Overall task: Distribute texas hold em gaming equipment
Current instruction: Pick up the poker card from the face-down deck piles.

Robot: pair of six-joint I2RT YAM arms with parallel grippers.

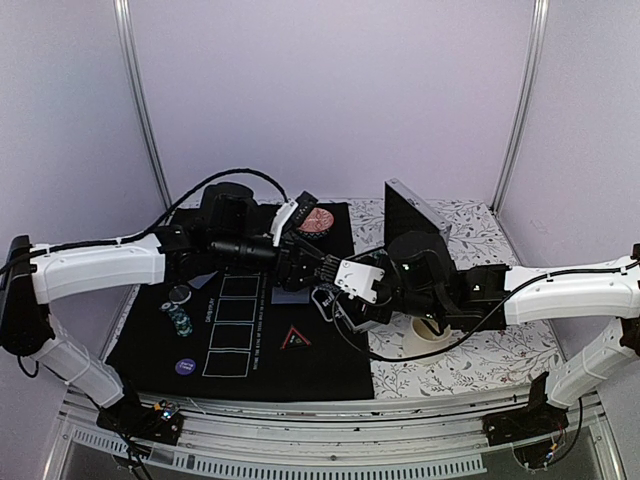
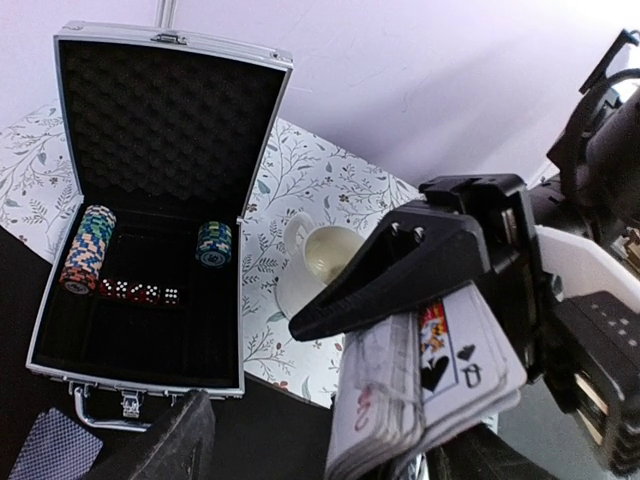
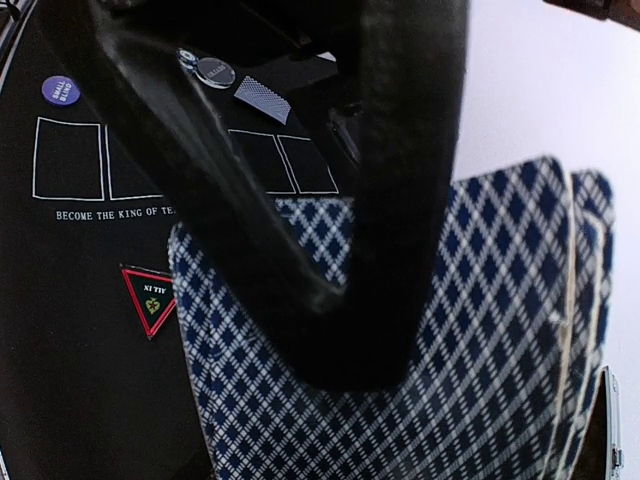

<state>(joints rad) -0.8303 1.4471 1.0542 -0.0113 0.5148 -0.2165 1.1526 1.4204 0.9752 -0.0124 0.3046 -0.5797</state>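
My right gripper (image 1: 330, 292) is shut on a deck of playing cards (image 2: 430, 385) and holds it above the black mat (image 1: 330, 370). The deck's queen of spades faces the left wrist view; its blue diamond backs (image 3: 420, 400) fill the right wrist view under my right gripper (image 3: 350, 345). My left gripper (image 1: 308, 262) is open, its fingers (image 2: 170, 445) spread to either side of the deck without touching it. On the mat lie a red triangle marker (image 1: 296, 340), a purple disc (image 1: 185, 367), a black disc (image 1: 180, 294), a few chips (image 1: 180, 320) and single cards (image 1: 290, 296).
An open aluminium case (image 2: 150, 210) with chip stacks (image 2: 88, 245) and dice (image 2: 140, 292) stands at the back right. A white cup (image 1: 432, 330) sits under the right arm. A red patterned bowl (image 1: 316, 221) stands at the mat's far edge.
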